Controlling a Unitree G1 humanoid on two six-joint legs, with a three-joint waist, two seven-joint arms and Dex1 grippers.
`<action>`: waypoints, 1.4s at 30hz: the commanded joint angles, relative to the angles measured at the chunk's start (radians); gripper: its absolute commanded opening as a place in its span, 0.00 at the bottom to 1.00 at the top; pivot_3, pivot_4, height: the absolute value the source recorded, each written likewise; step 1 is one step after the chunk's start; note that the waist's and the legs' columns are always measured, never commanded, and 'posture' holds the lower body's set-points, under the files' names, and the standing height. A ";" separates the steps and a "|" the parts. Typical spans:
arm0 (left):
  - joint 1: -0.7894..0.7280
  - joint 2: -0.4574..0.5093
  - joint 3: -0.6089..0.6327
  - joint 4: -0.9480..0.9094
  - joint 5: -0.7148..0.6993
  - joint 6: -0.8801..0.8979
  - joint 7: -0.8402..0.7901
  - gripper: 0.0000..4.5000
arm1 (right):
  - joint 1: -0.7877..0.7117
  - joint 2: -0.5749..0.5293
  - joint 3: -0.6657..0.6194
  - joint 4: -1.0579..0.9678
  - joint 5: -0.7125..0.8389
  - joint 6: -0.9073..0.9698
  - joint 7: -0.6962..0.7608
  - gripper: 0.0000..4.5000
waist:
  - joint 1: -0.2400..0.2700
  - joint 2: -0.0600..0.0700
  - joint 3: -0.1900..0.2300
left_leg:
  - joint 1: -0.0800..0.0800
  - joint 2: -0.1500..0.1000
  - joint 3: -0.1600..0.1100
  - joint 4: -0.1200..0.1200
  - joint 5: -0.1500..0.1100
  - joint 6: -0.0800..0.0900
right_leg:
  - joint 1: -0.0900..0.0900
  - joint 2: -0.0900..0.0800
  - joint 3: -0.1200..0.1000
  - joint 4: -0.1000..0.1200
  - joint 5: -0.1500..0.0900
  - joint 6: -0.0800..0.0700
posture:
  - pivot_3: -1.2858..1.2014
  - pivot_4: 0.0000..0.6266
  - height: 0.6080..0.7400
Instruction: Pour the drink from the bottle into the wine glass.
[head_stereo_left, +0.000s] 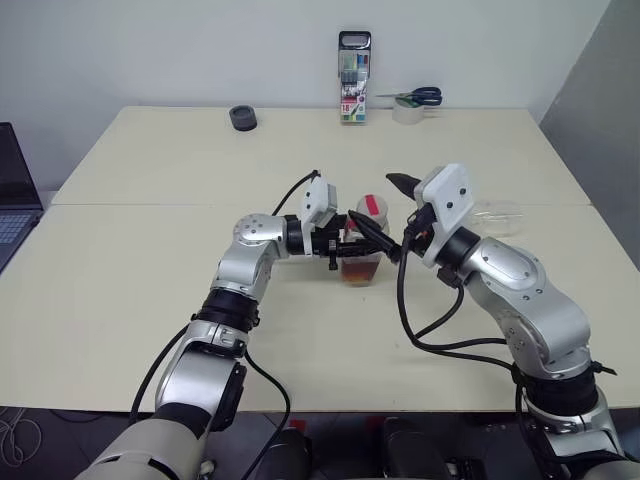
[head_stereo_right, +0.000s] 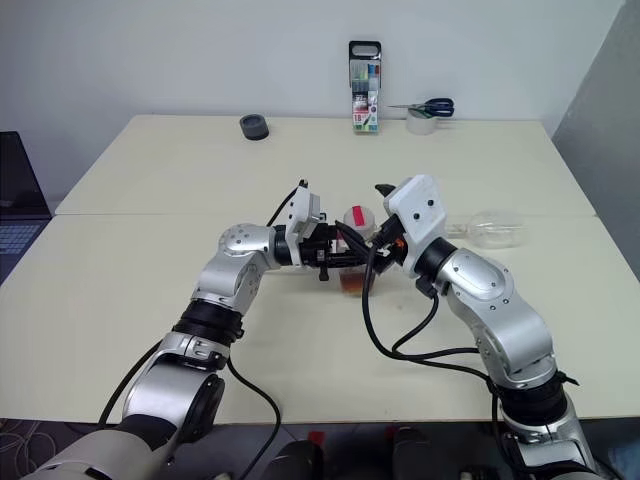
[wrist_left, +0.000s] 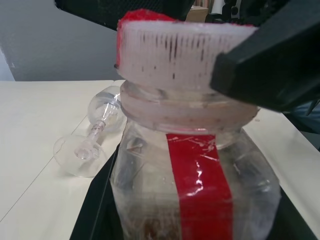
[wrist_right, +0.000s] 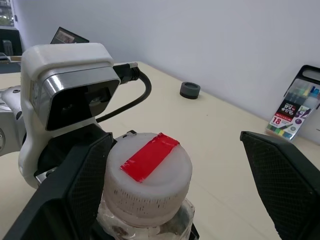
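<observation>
Left pincer (head_stereo_left: 345, 247) comes in level from the left, clamped tight on the bottle (head_stereo_left: 362, 262) body, bottle upright mid-surface (head_stereo_left: 150, 260), base on or just above it, can't tell which. Bottle looks like thin clear plastic w/ a red label strip; prob light, since the drink (head_stereo_left: 360, 274) is only a shallow amber layer at the bottom. Walls likely flex if squeezed hard, so a hold low on the shoulder or mid-body, as now, seems right, and smooth plastic could slip if it twists. Cap (wrist_right: 148, 171), white, ribbed, red tape on top, still on; ribs should give good bite for a twist. Right pincer (wrist_right: 190, 195) sits around that cap, fingers (wrist_right: 282, 175) spread wide either side, one close to the rim, other well clear, not gripping yet. Further right the glass (head_stereo_right: 492, 229) lies on its side near the surface edge, well apart from the bottle, foot visible in the left wrist view. Thin, brittle, round bowl so it'll roll; best taken by the stem or low on the bowl, gently, and stood up before any pouring. Cap off first, I'd guess.
</observation>
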 joint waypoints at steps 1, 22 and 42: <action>-0.021 0.003 0.016 -0.037 -0.021 -0.010 -0.007 0.38 | 0.002 0.002 -0.059 -0.034 0.005 -0.005 -0.012 0.96 | 0.000 0.000 0.000 | 0.000 0.000 0.000 0.000 0.000 0.000 | 0.000 0.000 0.000 0.000 0.000 0.000 | 0.52 0.24 1.00; -0.018 0.005 0.015 -0.027 -0.017 -0.016 -0.008 0.38 | 0.057 -0.043 -0.122 -0.099 0.062 0.054 -0.003 0.96 | 0.000 0.000 0.000 | 0.000 0.000 0.000 0.000 0.000 0.000 | 0.000 0.000 0.000 0.000 0.000 0.000 | 0.52 0.24 1.00; -0.019 0.005 0.015 -0.026 -0.015 -0.021 -0.005 0.38 | 0.073 -0.066 -0.139 -0.105 0.079 0.059 0.002 0.96 | 0.000 0.000 0.000 | 0.000 0.000 0.000 0.000 0.000 0.000 | 0.000 0.000 0.000 0.000 0.000 0.000 | 0.52 0.24 1.00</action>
